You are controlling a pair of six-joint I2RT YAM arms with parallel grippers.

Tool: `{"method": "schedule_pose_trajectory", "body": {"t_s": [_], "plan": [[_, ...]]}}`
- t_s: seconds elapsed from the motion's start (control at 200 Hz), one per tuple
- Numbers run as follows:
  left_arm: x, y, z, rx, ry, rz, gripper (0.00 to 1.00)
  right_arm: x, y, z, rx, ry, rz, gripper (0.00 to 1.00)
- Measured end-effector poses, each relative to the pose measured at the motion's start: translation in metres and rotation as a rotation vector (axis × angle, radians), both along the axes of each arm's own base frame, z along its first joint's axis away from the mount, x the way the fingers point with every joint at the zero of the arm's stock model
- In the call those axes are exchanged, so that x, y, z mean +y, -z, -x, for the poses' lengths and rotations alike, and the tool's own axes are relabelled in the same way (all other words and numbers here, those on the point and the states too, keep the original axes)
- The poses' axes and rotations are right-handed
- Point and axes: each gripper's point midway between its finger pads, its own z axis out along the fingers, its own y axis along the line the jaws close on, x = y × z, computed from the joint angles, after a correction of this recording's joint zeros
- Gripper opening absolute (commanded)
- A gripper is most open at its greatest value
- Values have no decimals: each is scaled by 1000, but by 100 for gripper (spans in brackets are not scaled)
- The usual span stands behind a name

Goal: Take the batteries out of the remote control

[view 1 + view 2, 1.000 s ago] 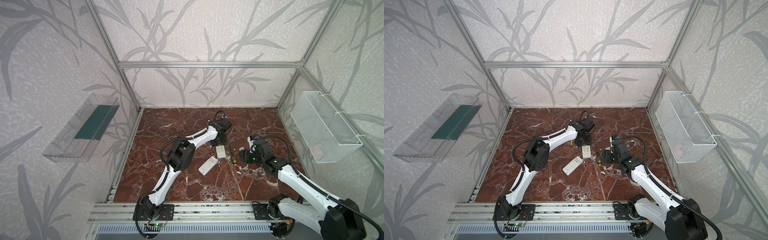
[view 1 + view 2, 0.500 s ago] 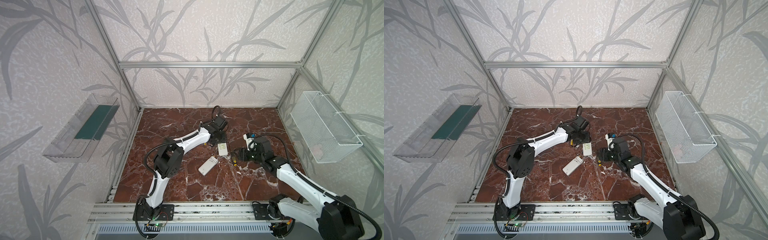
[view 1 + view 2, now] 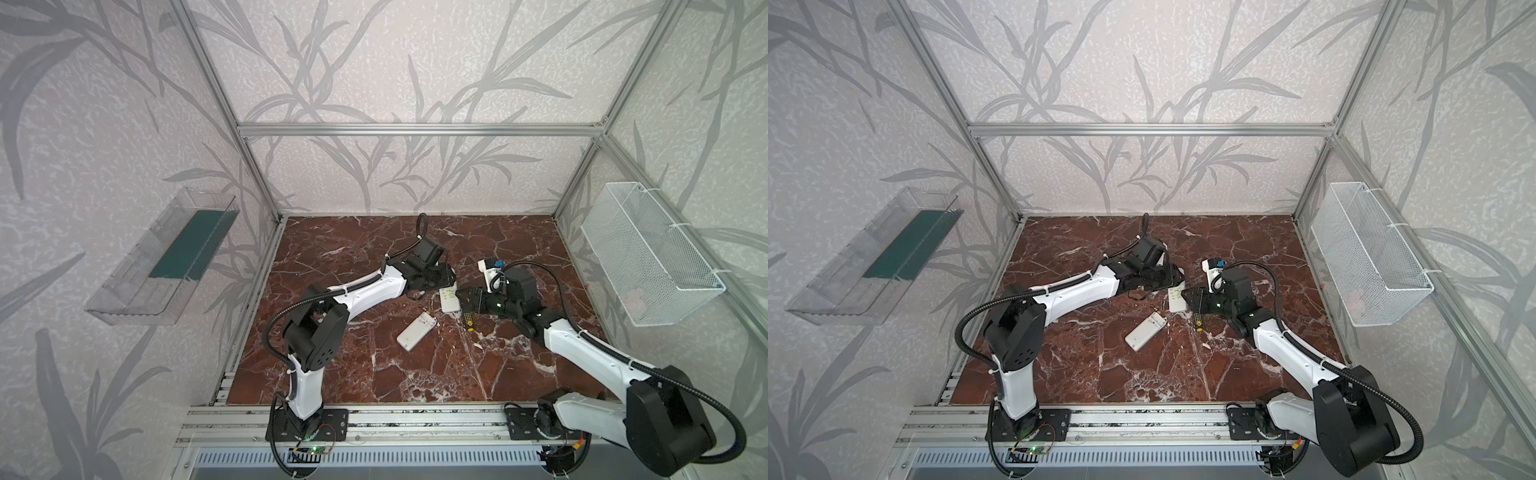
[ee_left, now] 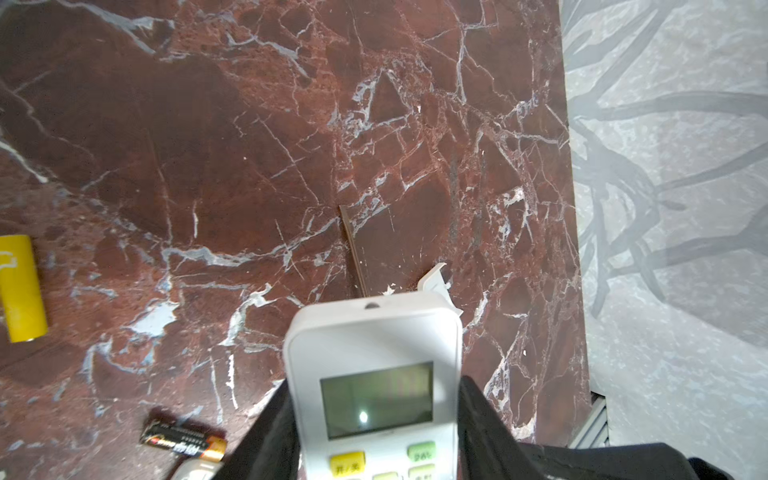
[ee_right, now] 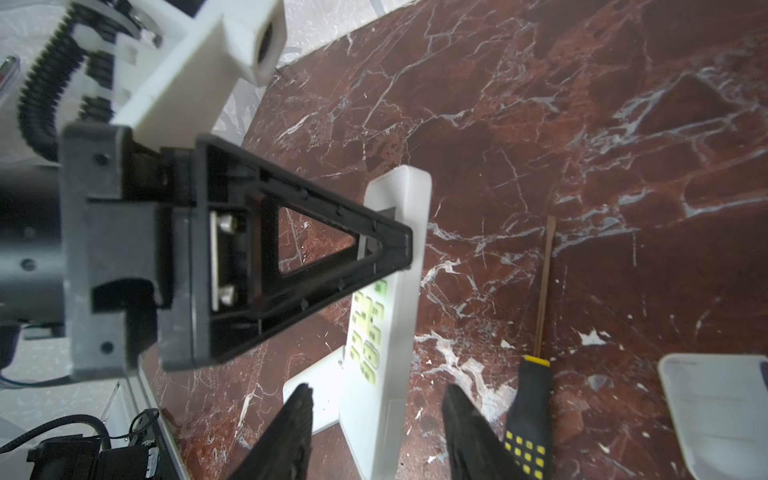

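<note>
Red-veined marble tabletop (image 3: 374, 374), leaf-papered walls (image 3: 415, 62); wire basket (image 3: 648, 266) on the right wall, clear tray (image 3: 158, 266) on the left. Mid-tabletop: left claw (image 4: 376, 384) clamped on white remote (image 4: 374, 340); right claw (image 5: 376, 395) parted astride its end, seemingly not touching; spare remote (image 3: 415, 331) and screwdriver (image 5: 530, 415) just beside. Loose near the left claw: yellow battery (image 4: 20, 286), black-and-orange battery (image 4: 183, 441); open marble toward the near edge.

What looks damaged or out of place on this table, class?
A jagged white plastic piece lies on the table beyond the remote held in the left gripper, looking like a snapped-off fragment. A yellow battery and a black battery lie loose nearby.
</note>
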Motion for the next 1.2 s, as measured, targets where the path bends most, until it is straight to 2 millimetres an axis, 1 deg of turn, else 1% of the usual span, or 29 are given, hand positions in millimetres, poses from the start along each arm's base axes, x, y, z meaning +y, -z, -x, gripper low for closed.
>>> {"method": "schedule_pose_trajectory", "body": {"t_s": [0.11,0.205,0.36,0.435,0.465,0.555,0.61,0.745,0.78,0.8,0.82,0.87,0.945,0.965,1.09,1.155,1.2], "plan": [[-3,-2,2,-2,3,31,25,4,0,-5,6,-9,0,44],[-4,-9,1,-14,5,56,25,6,1,-7,3,-13,9,43],[-6,-28,2,-47,10,100,25,7,4,-9,-3,-14,30,39],[-6,-37,3,-64,12,121,25,8,3,-11,-8,-16,33,34],[-6,-39,3,-68,11,125,25,9,1,-12,-16,-18,33,30],[-5,-40,1,-75,6,136,25,13,-3,-14,-36,-28,30,20],[-5,-40,0,-74,7,141,25,13,-1,-14,-28,-29,27,15],[-5,-39,0,-78,4,155,27,14,-1,-14,-37,-40,31,8],[-4,-39,0,-78,4,157,30,14,-1,-14,-41,-44,35,6],[-4,-40,0,-78,3,158,35,14,-1,-14,-45,-47,39,6],[-4,-40,0,-79,2,160,44,14,-1,-14,-50,-50,43,5],[-3,-41,0,-79,-1,163,72,15,-1,-14,-63,-57,55,4],[1,-41,0,-74,-12,172,98,15,-1,-14,-98,-76,93,4],[3,-41,-1,-74,-18,175,99,16,0,-13,-107,-81,104,4],[18,-44,-1,-61,-52,191,99,20,2,-11,-183,-121,202,4],[30,-52,-4,-65,-72,197,99,22,2,-11,-233,-142,267,4],[39,-61,-7,-79,-86,200,99,24,0,-12,-277,-156,315,4]]}}
